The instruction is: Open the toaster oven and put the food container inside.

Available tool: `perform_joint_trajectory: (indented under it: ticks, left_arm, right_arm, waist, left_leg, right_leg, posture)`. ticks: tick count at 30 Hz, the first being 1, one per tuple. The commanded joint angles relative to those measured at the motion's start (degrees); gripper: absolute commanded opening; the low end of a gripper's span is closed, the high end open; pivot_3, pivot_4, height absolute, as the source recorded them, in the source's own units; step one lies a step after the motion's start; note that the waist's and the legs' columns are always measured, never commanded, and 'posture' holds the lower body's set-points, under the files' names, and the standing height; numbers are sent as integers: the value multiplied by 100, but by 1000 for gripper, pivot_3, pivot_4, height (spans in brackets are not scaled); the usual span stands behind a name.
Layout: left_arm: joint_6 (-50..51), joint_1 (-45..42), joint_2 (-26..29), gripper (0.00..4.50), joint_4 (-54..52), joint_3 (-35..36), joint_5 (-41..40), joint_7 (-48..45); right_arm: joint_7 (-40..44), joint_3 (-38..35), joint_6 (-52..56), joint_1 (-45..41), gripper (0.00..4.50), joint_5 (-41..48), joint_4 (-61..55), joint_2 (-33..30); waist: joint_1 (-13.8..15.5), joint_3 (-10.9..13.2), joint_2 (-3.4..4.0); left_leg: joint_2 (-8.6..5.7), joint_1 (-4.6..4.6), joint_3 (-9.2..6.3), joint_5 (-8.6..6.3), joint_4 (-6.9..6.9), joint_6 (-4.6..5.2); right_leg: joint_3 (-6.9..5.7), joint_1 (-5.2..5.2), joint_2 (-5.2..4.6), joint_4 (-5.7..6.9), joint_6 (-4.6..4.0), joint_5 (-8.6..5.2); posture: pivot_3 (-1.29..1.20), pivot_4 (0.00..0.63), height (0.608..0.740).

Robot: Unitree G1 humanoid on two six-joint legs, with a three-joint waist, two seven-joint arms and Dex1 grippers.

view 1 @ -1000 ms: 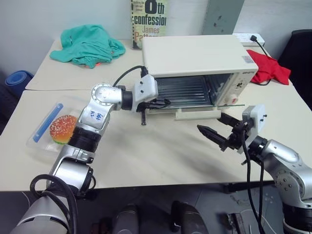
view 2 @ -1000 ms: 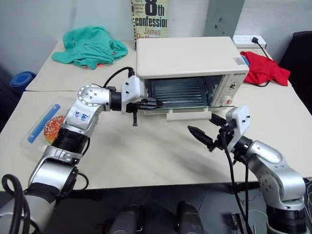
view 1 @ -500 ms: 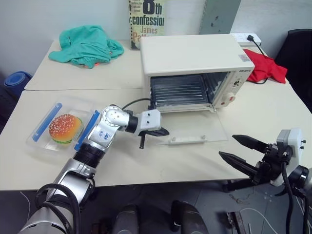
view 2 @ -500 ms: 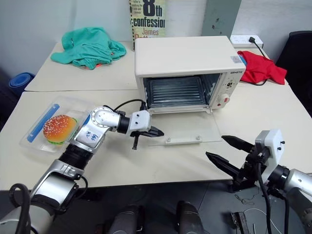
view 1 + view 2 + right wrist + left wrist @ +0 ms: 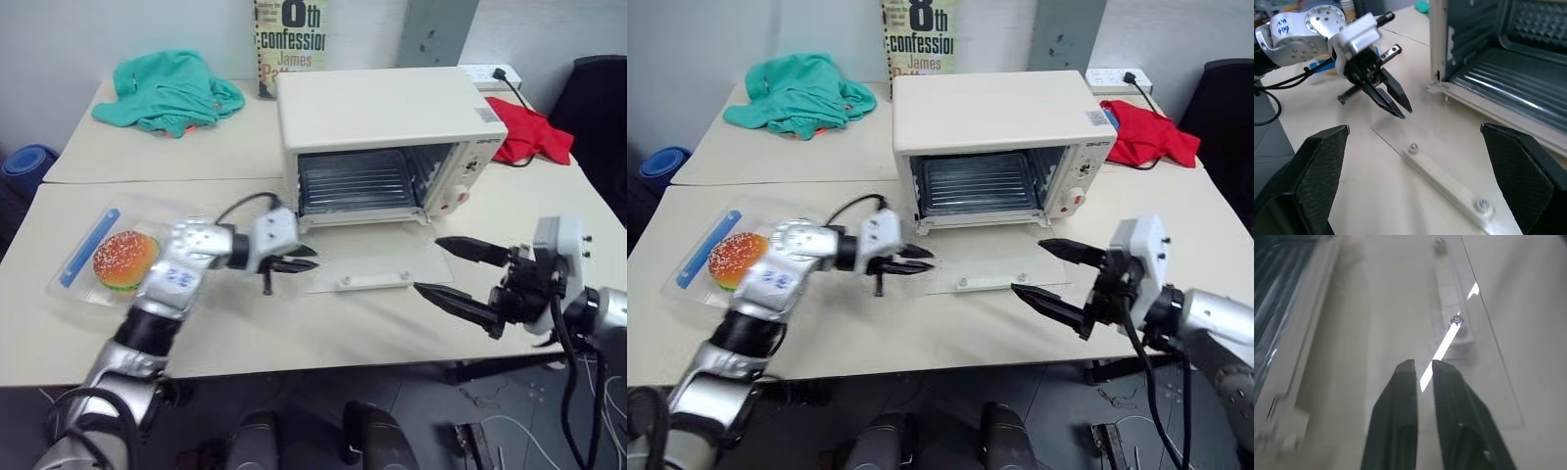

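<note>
The silver left arm reaches forward, its black two-fingered left gripper (image 5: 302, 262) open just a crack. The silver right arm is bent, its black right gripper (image 5: 453, 266) spread wide and holding nothing.

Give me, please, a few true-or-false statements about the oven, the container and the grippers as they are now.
1. The oven door lies open, flat on the table. True.
2. The container sits inside the oven. False: it rests on the table, to the oven's left.
3. The right gripper is wide open and holds nothing. True.
4. The left gripper clamps the door handle. False: it sits near the door's left edge, apart from the handle.
5. A burger shows inside the container. True.
</note>
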Motion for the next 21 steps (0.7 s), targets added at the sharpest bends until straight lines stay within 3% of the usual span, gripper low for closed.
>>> perform_joint_trajectory:
  ticks: [1, 6, 9, 16, 21]
  left_arm:
    - [1354, 539, 370, 1892, -1491, 1144, -782, 424]
    - [3020, 1838, 658, 3459, -3360, 2873, -1766, 1061]
    - [3516, 2684, 721, 4408, -4211, 3868, -2249, 1204]
    - [3980, 4444, 468, 4477, -4957, 5923, -2542, 1697]
    - [5045, 4861, 18, 4477, -4850, 7598, -3217, 2095]
  right_arm:
    - [352, 277, 27, -432, 4500, 100, 196, -168]
    - [1032, 1007, 201, -1442, 4500, 20, 1081, -199]
    - [1499, 1513, 50, -2070, 4500, -355, 1647, -126]
    - [2347, 2407, -580, -3294, 4500, -1290, 2887, 407]
    - [2679, 2630, -806, -3610, 4500, -1628, 3320, 731]
  waist:
    - [-15, 0, 0]
    - [-16, 2, -3]
    - [3, 2, -4]
    - [-53, 2, -4]
    - [-85, 1, -5]
  left_leg:
    - [1, 0, -1, 0, 0, 0]
    - [-2, 0, 0, 0, 4, 0]
    - [-1, 0, -2, -1, 7, -2]
    - [0, 3, -5, 2, 5, -11]
    - [1, 2, -8, -1, 6, -16]
  right_leg:
    - [0, 0, 0, -1, -1, -1]
    - [4, 6, -2, 8, 3, 1]
    - [4, 5, -2, -6, 1, 0]
    - [0, 2, -2, 2, -11, -7]
    - [-3, 1, -2, 3, -14, -8]
  posture:
    - [0, 150, 740]
    - [0, 150, 740]
    - [0, 150, 740]
    - [0, 150, 740]
    - [0, 150, 740]
